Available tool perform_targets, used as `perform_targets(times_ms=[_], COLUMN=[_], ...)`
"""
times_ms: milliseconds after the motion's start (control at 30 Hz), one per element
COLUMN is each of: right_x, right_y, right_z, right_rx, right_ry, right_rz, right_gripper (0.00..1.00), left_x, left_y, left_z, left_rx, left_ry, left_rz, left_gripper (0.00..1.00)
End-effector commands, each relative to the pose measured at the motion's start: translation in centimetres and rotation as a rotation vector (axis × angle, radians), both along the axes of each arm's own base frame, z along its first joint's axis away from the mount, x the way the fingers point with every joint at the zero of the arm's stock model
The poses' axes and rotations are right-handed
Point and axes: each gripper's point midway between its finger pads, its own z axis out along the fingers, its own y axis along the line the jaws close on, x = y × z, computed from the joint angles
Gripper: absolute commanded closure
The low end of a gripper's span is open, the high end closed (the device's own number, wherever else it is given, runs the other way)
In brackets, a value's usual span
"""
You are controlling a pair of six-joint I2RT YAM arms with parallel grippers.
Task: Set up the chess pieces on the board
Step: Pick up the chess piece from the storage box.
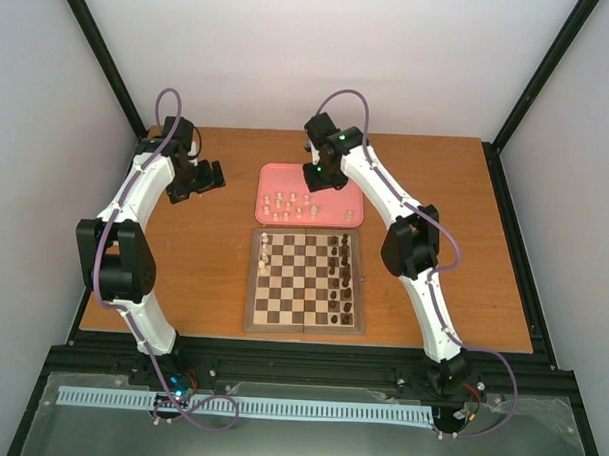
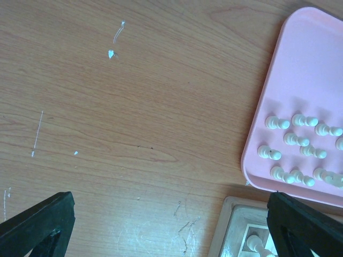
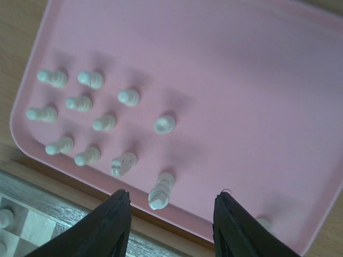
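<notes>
The board (image 1: 305, 282) lies mid-table, its corner in the left wrist view (image 2: 236, 225). A few cream chess pieces (image 1: 267, 249) stand on its left edge, dark ones on its right. Several more cream pieces (image 1: 290, 204) stand on the pink tray (image 1: 335, 211). In the right wrist view they are spread over the tray (image 3: 241, 80), and a tall cream piece (image 3: 161, 191) stands just ahead of my open, empty right gripper (image 3: 171, 225). That gripper (image 1: 319, 176) hovers over the tray's back. My left gripper (image 1: 208, 177) is open and empty over bare table, left of the tray (image 2: 300, 107).
The dark brown pieces (image 1: 342, 279) fill the board's right columns. The tray touches the board's far edge. Black frame posts and white walls close in the wooden table (image 1: 184, 254). The table shows scratches in the left wrist view (image 2: 187, 230).
</notes>
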Motion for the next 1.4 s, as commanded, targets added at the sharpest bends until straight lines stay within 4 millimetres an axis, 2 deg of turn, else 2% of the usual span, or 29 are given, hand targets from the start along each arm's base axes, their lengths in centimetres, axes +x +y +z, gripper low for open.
perform_targets(times_ms=[0,167,367,867,1367], right_x=[-2.0,-2.6,-2.8,-3.0,-2.4], right_y=[0.3,0.0,-0.1,0.4,0.7], right_z=[-3.3,-5.4,-7.0,-9.7,-9.5], right_rx=[-0.054,-0.082,-0.100,-0.093,-0.089], right_ry=[0.103,0.156,0.182,0.231,0.207], right_rz=[0.047,0.050,0.049,0.065,0.076], right_gripper=[0.56,0.56,0.56,0.58,0.79], left_x=[0.7,0.8,0.8,1.0,0.8], left_y=[0.1,0.1,0.1,0.3,0.4], left_z=[1.5,1.4,1.4,1.6,1.5], left_rx=[0.005,0.002,0.006,0.018,0.021], left_ry=[-0.032,-0.027,-0.026,-0.028,-0.026], left_rz=[0.000,-0.002,-0.003,0.001,0.002], left_gripper=[0.00,0.00,0.00,0.00,0.00])
